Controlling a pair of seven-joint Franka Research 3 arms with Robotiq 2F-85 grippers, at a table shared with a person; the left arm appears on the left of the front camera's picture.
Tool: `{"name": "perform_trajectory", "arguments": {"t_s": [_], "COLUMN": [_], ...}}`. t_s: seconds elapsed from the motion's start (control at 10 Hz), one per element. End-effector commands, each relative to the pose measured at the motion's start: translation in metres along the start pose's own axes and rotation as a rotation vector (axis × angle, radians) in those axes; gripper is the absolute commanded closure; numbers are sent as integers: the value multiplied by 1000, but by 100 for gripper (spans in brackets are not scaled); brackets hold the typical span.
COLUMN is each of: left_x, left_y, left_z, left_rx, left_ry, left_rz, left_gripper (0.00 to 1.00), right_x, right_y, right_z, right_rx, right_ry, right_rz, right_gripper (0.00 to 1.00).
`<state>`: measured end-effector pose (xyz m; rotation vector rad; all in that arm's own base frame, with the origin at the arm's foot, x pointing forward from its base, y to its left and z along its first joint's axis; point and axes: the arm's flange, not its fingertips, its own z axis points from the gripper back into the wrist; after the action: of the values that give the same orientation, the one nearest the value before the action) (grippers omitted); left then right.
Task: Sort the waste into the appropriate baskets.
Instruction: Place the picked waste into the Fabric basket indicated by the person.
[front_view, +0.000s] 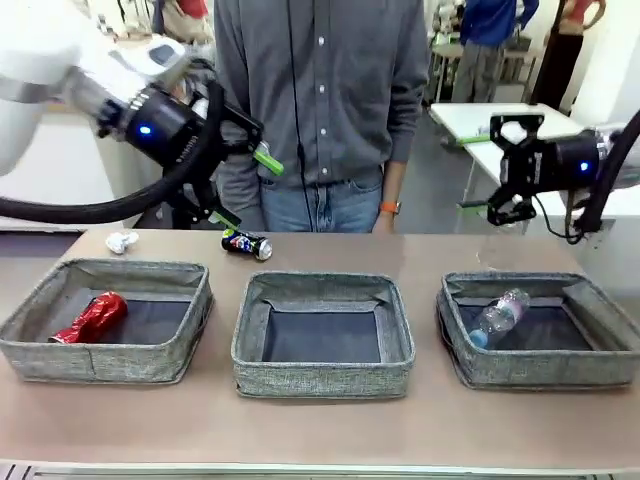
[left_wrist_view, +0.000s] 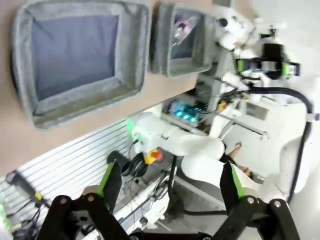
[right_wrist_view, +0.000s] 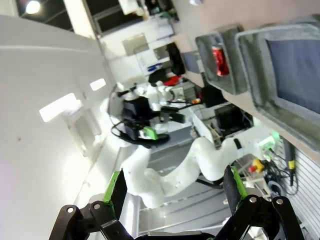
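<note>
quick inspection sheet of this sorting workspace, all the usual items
surface: brown table, bare in front of the baskets
job's things: red can in left basket; nothing seen in middle basket; clear bottle in right basket; dark can and paper ball on the table behind the baskets
clutter: nothing seen
grippers: left gripper open, holding nothing, raised at the left; right gripper open, holding nothing, raised at the right
cables: black hose along the left arm; black cable at the right arm
surroundings: person standing at the far side
</note>
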<state>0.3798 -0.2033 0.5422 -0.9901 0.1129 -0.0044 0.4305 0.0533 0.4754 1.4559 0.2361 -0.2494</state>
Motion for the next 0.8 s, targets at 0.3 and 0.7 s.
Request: {"name": "perform_trajectory", "arguments": {"t_s": [0.3, 0.7], "left_x": [8, 2], "left_y": [45, 35], "left_z": [-4, 2], "left_rx": [-381, -242], "left_ry": [-11, -52], "left_rz": [71, 13], "left_gripper": [0, 0], "right_x": [3, 1], "right_y": [-1, 4], "right_z": [0, -8], "right_rx": [-73, 30], "right_ry": [-188, 7], "right_rz": [84, 20], "right_gripper": [0, 0]}}
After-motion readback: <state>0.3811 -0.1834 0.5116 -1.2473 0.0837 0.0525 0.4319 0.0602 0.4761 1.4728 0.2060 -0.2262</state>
